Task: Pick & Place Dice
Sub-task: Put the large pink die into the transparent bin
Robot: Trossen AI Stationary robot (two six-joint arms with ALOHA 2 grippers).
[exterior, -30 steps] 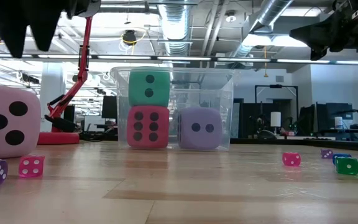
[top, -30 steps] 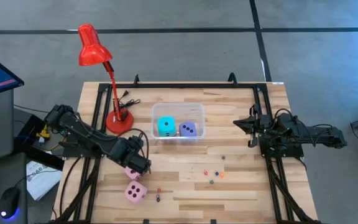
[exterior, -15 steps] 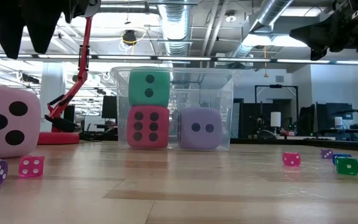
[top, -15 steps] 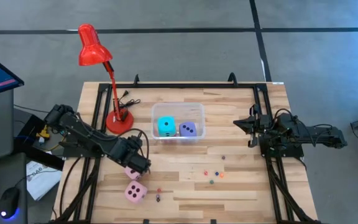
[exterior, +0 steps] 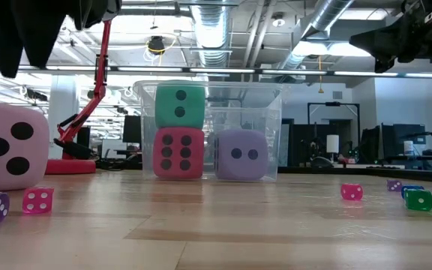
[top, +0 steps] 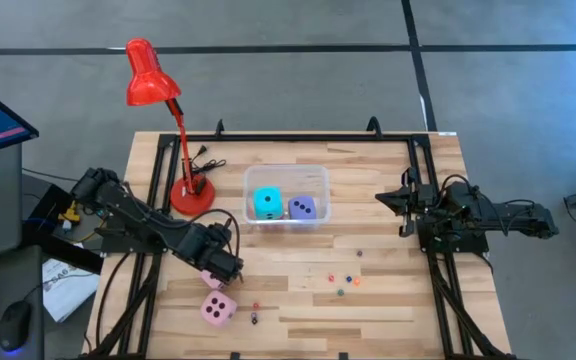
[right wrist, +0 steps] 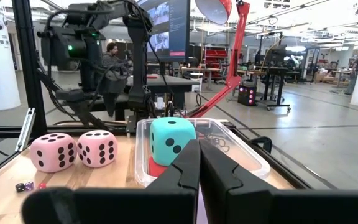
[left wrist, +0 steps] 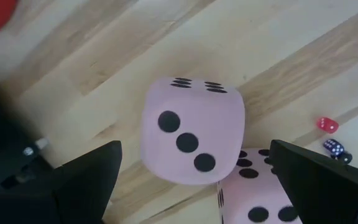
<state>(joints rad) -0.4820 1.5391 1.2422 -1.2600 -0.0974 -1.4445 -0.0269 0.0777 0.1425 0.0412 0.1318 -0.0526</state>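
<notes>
Left pincer (left wrist: 191,180) hangs spread wide over a pink die (left wrist: 192,138) near the counter's (top: 388,300) front-left corner, fingers either side of it but not touching, nothing held. Second pink die (top: 218,308) lies just beside it, closer to the front edge. Right pincer (right wrist: 199,163) is clenched and empty, parked by the right edge.

Progress, as I judge it: 3 of 5 big dice done. Cyan die (top: 266,203) sits on top of red die (exterior: 178,152) inside the clear bin (top: 318,178) at counter's middle-back, w/ lavender die (top: 304,208) next to them. Left to do: both pink ones.

Count: 2 pink, 1 red, 1 lavender, 1 cyan. Plus a scatter of tiny dice (top: 344,283) toward the front edge, abt 7 visible in low view. 1 red lamp (top: 153,85) near back-left.
</notes>
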